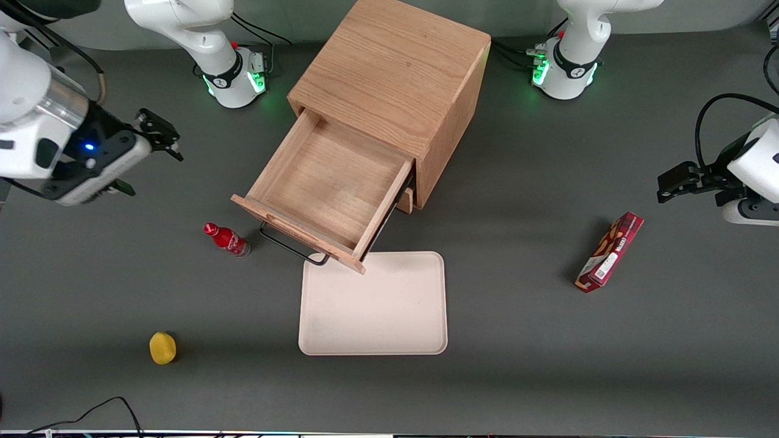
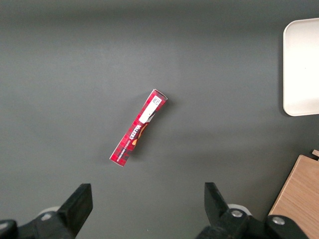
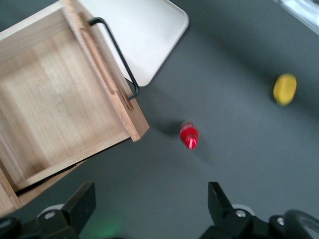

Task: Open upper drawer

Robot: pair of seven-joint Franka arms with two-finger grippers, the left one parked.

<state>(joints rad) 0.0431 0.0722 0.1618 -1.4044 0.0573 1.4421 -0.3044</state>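
the gripper [image 1: 159, 135] is hanging over the counter [image 1: 548, 365] toward the working arm's end, its fingers [image 3: 82, 199] spread apart and gripping nothing. the upper drawer [image 1: 325, 185] is lying well apart from those fingers, toward the middle of the counter, and nothing is touching it. it is standing pulled far out of the cabinet [image 1: 395, 79], showing its bare wood floor. its long axis is running out from the cabinet's front at a slant, toward the counter edge nearest the front camera and a little toward the working arm's end. its handle [image 1: 291, 246] is lying crosswise along the front panel, with one end reaching over a corner of the tray [image 1: 374, 316]. a red bottle [image 1: 226, 238] is lying just beside the drawer's front corner, between the drawer and the gripper. a lemon [image 1: 162, 348] is sitting nearer the front camera. a red box [image 1: 610, 252] is lying toward the parked arm's end.
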